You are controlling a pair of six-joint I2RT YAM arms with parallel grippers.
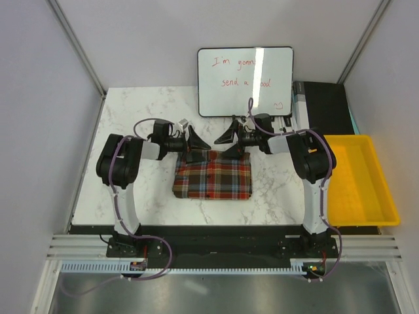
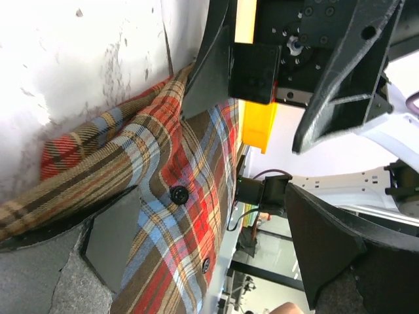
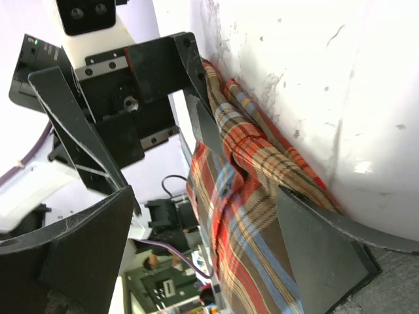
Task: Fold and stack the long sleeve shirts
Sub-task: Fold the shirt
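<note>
At the centre of the white marble-patterned table (image 1: pixel 131 111), between my two arms, lies one plaid flannel shirt in red-orange, brown and pale blue checks (image 1: pixel 213 178). It is already folded into a flat, tidy rectangle with its sleeves tucked out of sight. Folding of this shirt looks finished or nearly so, and I judge that stacking is what remains, though I see no second shirt in any view. A yellow plastic bin (image 1: pixel 357 176) sits on the table's right side. My left gripper (image 1: pixel 195 148) and right gripper (image 1: pixel 231 144) hover at the shirt's far edge, both with jaws spread wide and gripping nothing. On each, the lower finger lies against the cloth edge. The wrist views show soft, slightly rumpled layers there and a dark round button (image 2: pixel 179 193) on the placket.
</note>
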